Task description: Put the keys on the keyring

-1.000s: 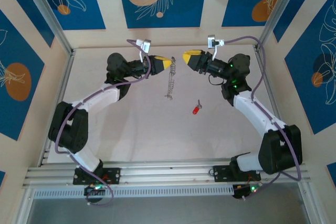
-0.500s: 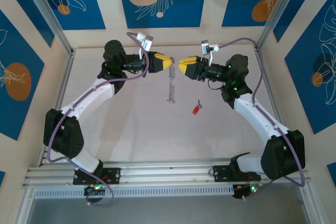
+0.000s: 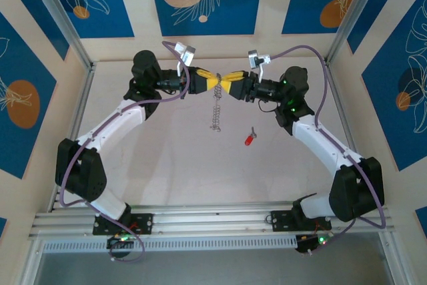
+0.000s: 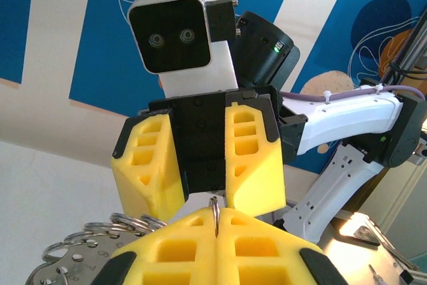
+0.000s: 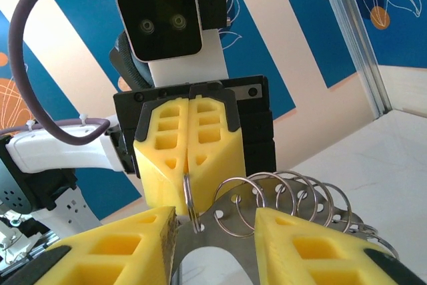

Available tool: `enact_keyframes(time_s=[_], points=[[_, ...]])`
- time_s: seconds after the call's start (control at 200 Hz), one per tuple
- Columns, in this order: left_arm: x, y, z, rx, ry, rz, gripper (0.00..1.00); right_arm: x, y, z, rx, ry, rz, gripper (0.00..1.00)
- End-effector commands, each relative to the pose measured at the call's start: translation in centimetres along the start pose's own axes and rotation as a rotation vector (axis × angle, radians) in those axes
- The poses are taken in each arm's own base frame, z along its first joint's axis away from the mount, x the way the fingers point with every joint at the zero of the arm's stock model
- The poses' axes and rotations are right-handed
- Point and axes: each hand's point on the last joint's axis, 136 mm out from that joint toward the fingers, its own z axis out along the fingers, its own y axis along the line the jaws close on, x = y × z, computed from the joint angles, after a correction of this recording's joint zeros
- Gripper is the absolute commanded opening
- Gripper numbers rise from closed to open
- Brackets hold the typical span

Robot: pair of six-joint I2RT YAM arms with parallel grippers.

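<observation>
We note right end effector point(image 3: 231, 86) has come to meet left end effector point(image 3: 212, 82), jaws apart; left clamps thin silvery chain keyring point(image 3: 215, 111). Tiny red-headed key point(image 3: 249, 139) lies right of keyring, unthreaded.

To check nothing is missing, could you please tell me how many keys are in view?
1: a tiny red-headed key with a silvery blade lying on the pale table, right of the silvery metal chain loop and apart from it. Others may hide among its rings.

Pale table point(image 3: 167, 165), blue leaf-print walls point(image 3: 233, 11), alu rail point(image 3: 200, 218)
</observation>
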Motion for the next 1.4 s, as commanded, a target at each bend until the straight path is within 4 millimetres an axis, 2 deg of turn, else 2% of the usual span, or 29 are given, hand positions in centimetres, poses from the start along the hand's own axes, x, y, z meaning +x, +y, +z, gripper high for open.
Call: enact_keyframes(time_s=[0.0,0.28,0.355,0.42,0.55,0.605,0.675,0.78,0.895,1.14,1.395], points=[[-1.9,-2.5,0.2,0.055,-0.01,0.083,0.0,-1.3,0.7,0.5,-0.02,-0.024,-0.046,0.34],[-1.9,-2.6,0.4,0.063,-0.011,0.082,0.0,-1.5,0.7,1.1,-0.041,-0.023,-0.045,0.23],[-1.9,-2.6,0.5,0.064,-0.012,0.08,0.0,-1.4,0.9,1.2,-0.053,-0.018,-0.046,0.13],[-2.0,-2.6,0.5,0.065,-0.014,0.078,0.0,-1.3,1.0,1.3,-0.064,-0.01,-0.046,0.0],[-2.3,-2.6,0.5,0.054,-0.031,0.076,0.0,-1.2,0.9,1.2,-0.062,-0.013,-0.048,0.0],[-2.7,-2.4,0.3,0.027,-0.055,0.075,0.07,-1.3,0.5,0.9,-0.045,-0.028,-0.045,0.0],[-3.4,-1.7,-0.6,-0.047,-0.121,0.086,0.23,-1.6,0.0,0.4,-0.02,-0.058,-0.045,0.0],[-4.2,-0.3,-2.9,-0.207,-0.25,0.095,0.34,-2.1,-0.2,-0.2,-0.016,-0.086,-0.04,0.0],[-4.5,-0.4,-4.1,-0.256,-0.3,0.095,0.43,-2.3,-0.1,-0.4,-0.017,-0.093,-0.042,0.0],[-3.4,-0.3,-3.6,-0.181,-0.297,0.027,0.44,-3.1,0.1,-0.4,-0.014,-0.137,-0.049,0.0],[-3.3,0.3,-3.3,-0.102,-0.357,-0.044,0.42,-3.9,0.9,-0.1,-0.028,-0.188,-0.058,0.0]])
